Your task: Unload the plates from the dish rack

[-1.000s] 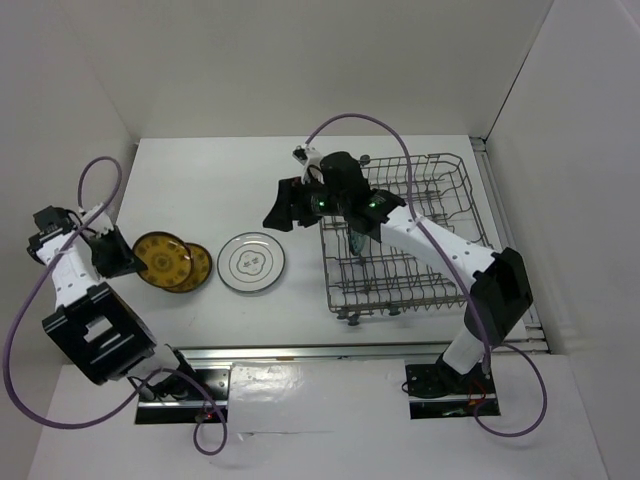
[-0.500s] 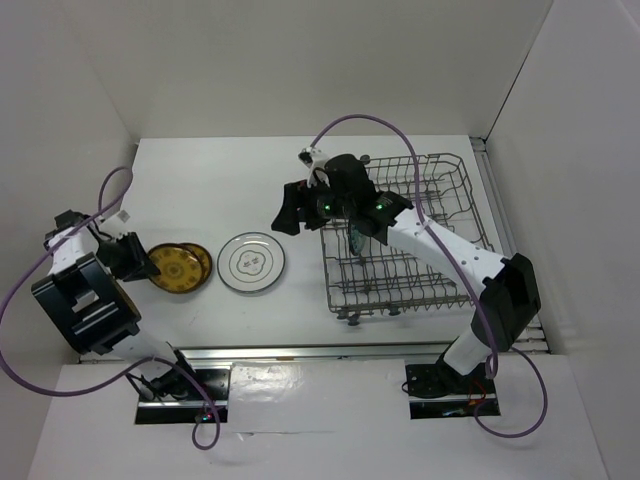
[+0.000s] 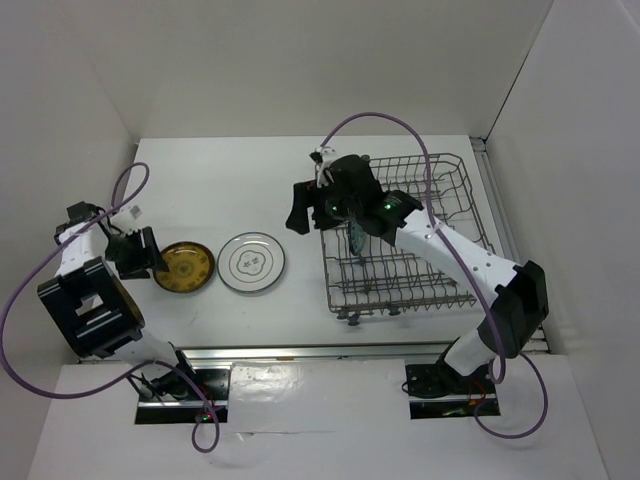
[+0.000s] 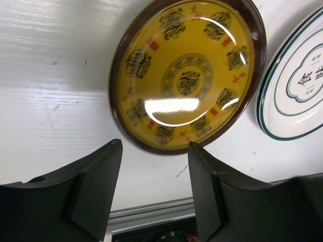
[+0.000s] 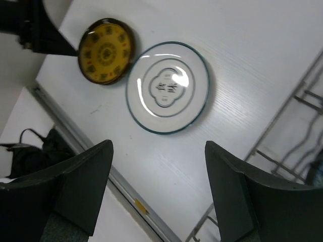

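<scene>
Where the top view looks down, I see the dish rack [image 3: 440, 158] at the bench's [image 3: 220, 180] right edge. A teal plate [image 3: 357, 240] stands on edge in its left part, seen plainly only here.

Left wrist: left pincer [image 4: 155, 151] spread, empty, just short of the flat yellow plate [image 4: 186, 75].

Right wrist: right pincer [image 5: 159, 151] spread, empty, high over the rack's left part, the flat white plate [image 5: 166, 86] in view.

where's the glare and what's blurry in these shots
left wrist view: white glare bar across the yellow plate, its nearest rim soft; right wrist view: curved glare on the white plate, the dark fingers out of focus; top view: even light, faint shadows.
</scene>
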Available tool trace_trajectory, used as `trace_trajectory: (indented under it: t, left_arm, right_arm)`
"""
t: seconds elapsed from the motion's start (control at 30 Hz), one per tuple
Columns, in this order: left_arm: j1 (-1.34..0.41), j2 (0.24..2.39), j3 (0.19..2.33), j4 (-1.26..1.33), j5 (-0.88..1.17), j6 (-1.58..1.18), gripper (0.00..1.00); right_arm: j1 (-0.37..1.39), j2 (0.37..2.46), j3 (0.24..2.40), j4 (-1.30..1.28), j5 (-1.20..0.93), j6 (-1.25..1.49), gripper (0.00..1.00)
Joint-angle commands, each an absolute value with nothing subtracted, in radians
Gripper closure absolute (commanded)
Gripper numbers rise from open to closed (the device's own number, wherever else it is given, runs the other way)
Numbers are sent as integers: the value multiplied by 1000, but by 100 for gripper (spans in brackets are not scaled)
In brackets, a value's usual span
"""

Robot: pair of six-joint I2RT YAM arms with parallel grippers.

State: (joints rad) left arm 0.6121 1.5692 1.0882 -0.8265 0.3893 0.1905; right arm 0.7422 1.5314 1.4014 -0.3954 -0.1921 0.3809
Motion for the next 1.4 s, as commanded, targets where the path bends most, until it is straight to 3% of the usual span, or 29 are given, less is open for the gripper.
trace_trajectory:
  t: [0.0,0.3,0.5,0.77,0.87,0.97,1.0,1.13,1.17,1.27,1.37]
  left_arm:
    - [577,1511,1112,-850,359,248,30]
    - [532,1470,1121,-851,258,227,30]
    - [511,1373,1155,-842,331,196,30]
    - [479,1330,1155,-873,331,219,30]
    - [479,1318,1144,-884,322,230,30]
    - [479,1305,1144,-884,322,230,30]
    - [479,1295,1144,-884,322,230,30]
    - [479,1285,1173,-896,333,221,30]
    - [479,1285,1190,-910,347,221,30]
    - [479,1285,1213,-934,386,212,30]
    - [466,1276,1238,-957,426,212,26]
  right_arm:
    - [727,1482,1500,-573,45,393,18]
    - [628,1482,1585,-830,374,434,11]
    - [470,1597,1542,-864,249,361,8]
    - [457,1784,1506,-770,156,337,7]
    - [457,1793,1494,-720,138,350,13]
    - [457,1793,1485,-698,129,350,28]
    - [457,1793,1485,-698,129,350,40]
    - [457,1793,1499,-698,120,321,68]
    - [457,1780,1512,-716,135,321,82]
    - [468,1738,1554,-759,199,311,100]
    - [468,1694,1638,-810,281,299,100]
